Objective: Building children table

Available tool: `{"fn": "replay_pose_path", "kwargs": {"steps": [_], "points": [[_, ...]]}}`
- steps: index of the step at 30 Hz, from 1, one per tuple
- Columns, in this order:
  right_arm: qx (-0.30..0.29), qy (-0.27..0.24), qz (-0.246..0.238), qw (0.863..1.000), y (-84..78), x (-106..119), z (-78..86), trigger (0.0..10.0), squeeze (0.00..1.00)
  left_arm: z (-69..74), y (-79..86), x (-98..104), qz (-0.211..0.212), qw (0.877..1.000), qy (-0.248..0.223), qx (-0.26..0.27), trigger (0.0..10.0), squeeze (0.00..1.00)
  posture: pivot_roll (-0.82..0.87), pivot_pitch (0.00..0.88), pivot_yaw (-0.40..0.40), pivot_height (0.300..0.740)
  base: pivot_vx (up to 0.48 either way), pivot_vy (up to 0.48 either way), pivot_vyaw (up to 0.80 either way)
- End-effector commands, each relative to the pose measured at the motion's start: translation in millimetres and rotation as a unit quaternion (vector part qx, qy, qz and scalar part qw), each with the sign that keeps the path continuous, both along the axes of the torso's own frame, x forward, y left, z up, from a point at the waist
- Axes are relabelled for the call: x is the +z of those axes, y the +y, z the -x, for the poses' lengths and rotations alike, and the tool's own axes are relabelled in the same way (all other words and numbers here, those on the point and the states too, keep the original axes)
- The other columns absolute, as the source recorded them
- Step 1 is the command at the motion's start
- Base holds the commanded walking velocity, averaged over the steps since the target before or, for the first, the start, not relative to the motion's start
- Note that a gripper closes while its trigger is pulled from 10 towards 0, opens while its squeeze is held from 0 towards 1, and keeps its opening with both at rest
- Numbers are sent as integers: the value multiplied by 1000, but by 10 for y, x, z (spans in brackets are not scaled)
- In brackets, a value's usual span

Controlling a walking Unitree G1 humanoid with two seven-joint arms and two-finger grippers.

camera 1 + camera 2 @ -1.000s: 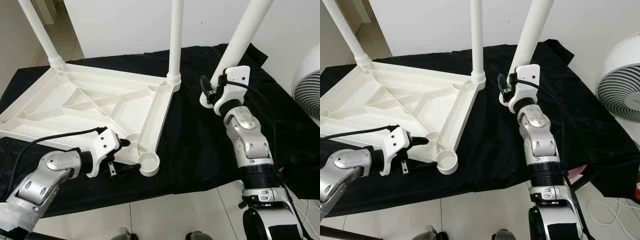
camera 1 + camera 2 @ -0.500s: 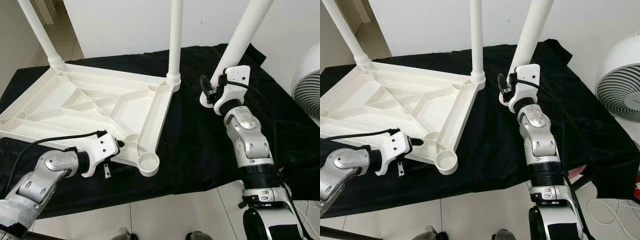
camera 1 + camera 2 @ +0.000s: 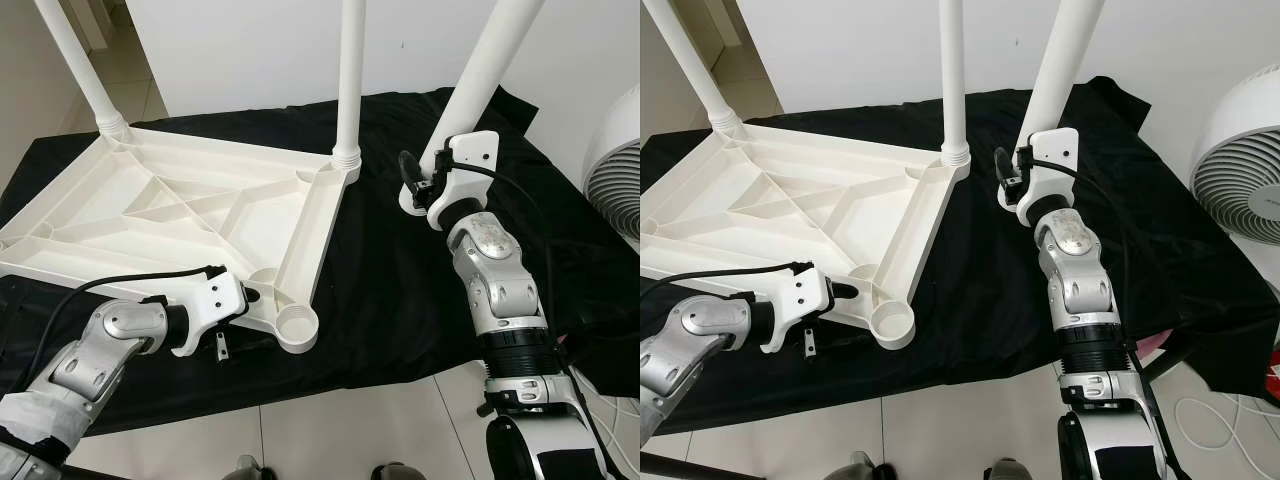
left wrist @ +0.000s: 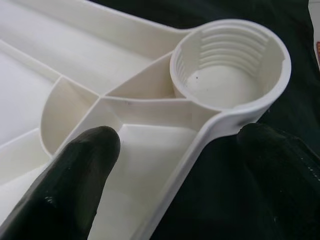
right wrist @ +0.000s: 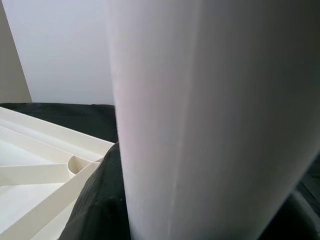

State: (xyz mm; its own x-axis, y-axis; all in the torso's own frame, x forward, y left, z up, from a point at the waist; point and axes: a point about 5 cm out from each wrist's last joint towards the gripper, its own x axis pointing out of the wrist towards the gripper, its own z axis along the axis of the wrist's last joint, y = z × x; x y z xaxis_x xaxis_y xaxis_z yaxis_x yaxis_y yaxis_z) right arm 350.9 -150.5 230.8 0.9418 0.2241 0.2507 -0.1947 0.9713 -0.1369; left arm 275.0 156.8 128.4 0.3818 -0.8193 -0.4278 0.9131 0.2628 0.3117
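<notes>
In the left eye view, the upturned white tabletop [image 3: 190, 215] is lying on the black-draped worktop [image 3: 390, 290]; it looks light, stiff and slippery. The right gripper [image 3: 425, 185] is clamping the loose leg [image 3: 480, 80] low down. In the left wrist view, the left gripper [image 4: 185, 160] is straddling the rim beside the empty threaded socket [image 4: 227, 65], jaws wide. A fan [image 3: 1240, 170] is standing nearby.

Home room, tiled floor [image 3: 330, 430], white wall [image 3: 250, 50], standing fan [image 3: 1240, 170]

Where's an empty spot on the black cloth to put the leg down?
Bare black cloth lies between the upturned tabletop and the right gripper holding the loose leg. It is crowded at the empty socket, where the left gripper straddles the rim.
</notes>
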Motion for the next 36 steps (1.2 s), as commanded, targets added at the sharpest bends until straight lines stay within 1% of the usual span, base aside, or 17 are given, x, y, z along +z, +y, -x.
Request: {"fn": "replay_pose_path", "kwargs": {"steps": [1, 3, 4, 17, 18, 19, 21, 22, 23, 24, 25, 26, 27, 30, 31, 33, 36], "points": [[6, -17, 5, 1000, 35, 56, 28, 10000, 0, -2, -19, -34, -2, 1000, 7, -8, 3020, 0, -107, 65, 98, 740, 0, 0, 0], [6, -17, 5, 1000, 34, 57, 29, 10000, 0, -6, -33, -33, 0, 1000, 6, -8, 3020, 0, -107, 65, 98, 740, 0, 0, 0], [6, -17, 5, 1000, 31, 56, 31, 10000, 0, -6, -55, -33, 4, 1000, 6, -9, 0, 0, -107, 65, 98, 740, 0, 0, 0], [4, -19, 8, 1000, 29, 63, 24, 10000, 0, -53, -214, 0, 27, 1000, -6, -14, 0, 0, -110, 66, 103, 740, 0, 0, 0], [4, -20, 7, 1000, 32, 68, 21, 10000, 0, -77, -273, 22, 36, 999, -10, -15, 0, 0, -111, 66, 104, 740, 0, 0, 0], [4, -20, 7, 1000, 32, 68, 21, 10000, 0, -77, -273, 22, 36, 999, -10, -15, 0, 0, -111, 66, 104, 740, 0, 0, 0], [5, -22, 8, 1000, 38, 79, 20, 10000, 0, -121, -424, 51, 55, 998, -19, -16, 0, 0, -113, 65, 106, 740, 0, 0, 0], [5, -23, 8, 1000, 40, 82, 21, 10000, 0, -136, -499, 62, 64, 998, -23, -17, 1098, 0, -113, 65, 106, 740, 0, 0, 0], [5, -23, 8, 1000, 40, 82, 21, 10000, 0, -136, -499, 62, 64, 998, -23, -17, 1098, 0, -113, 65, 106, 740, 0, 0, 0], [4, -23, 8, 1000, 43, 84, 19, 10000, 0, -149, -551, 71, 70, 997, -26, -18, 1804, 0, -115, 66, 110, 740, 0, 0, 0], [4, -23, 8, 1000, 43, 82, 19, 10000, 0, -169, -627, 88, 79, 996, -32, -20, 3373, 0, -116, 65, 112, 740, 0, 0, 0], [4, -23, 8, 1000, 43, 82, 19, 10000, 0, -169, -627, 88, 79, 996, -32, -20, 3373, 0, -116, 65, 112, 740, 0, 0, 0], [1, -24, 8, 1000, 39, 81, 22, 10000, 0, -211, -786, 134, 95, 994, -49, -21, 10000, 0, -115, 68, 115, 740, 0, 0, 0], [-2, -25, 6, 1000, 32, 79, 23, 10000, 0, -233, -895, 166, 104, 992, -66, -24, 10000, 0, -115, 68, 115, 740, 0, 0, 0], [-2, -25, 6, 1000, 32, 79, 23, 10000, 0, -233, -895, 166, 104, 992, -66, -24, 10000, 0, -115, 68, 115, 740, 0, 0, 0], [-5, -24, 3, 1000, 36, 74, 22, 10000, 0, -236, -1002, 191, 114, 990, -80, -32, 10000, 0, -127, 72, 111, 740, 0, 0, 0], [-4, -24, 2, 1000, 46, 72, 23, 10000, 0, -233, -1057, 201, 120, 988, -85, -37, 10000, 0, -127, 72, 111, 740, 0, 0, 0]]}}
